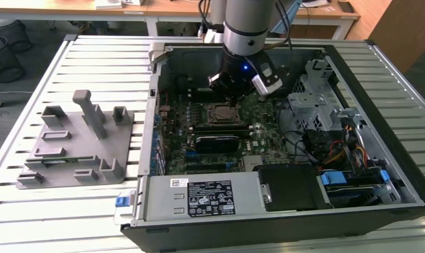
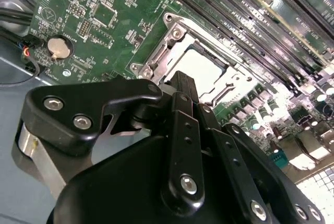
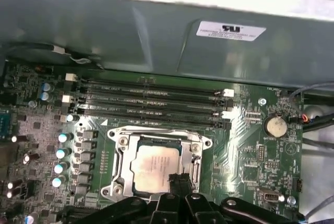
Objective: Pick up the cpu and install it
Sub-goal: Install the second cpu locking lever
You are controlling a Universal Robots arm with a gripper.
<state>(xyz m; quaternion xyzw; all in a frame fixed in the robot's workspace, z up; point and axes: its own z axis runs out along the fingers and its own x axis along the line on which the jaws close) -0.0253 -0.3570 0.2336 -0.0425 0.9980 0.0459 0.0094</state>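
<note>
Black gripper (image 3: 177,182) linkages crowd both wrist views, and I read my fingers as drawn close together with nothing between them, their tips right at the near edge of the socket frame (image 3: 156,164). Inside that frame lies the cpu (image 3: 156,167), its silvery plate flat and seemingly seated. Beyond the frame run the memory slots (image 3: 151,96); off to one side sits the coin battery (image 3: 275,126). In the exterior view my arm (image 1: 246,26) hangs over the socket inside the open computer case (image 1: 409,179). My worry: the tips are so close that a sideways drift could nudge the chip askew or scrape the frame.
</note>
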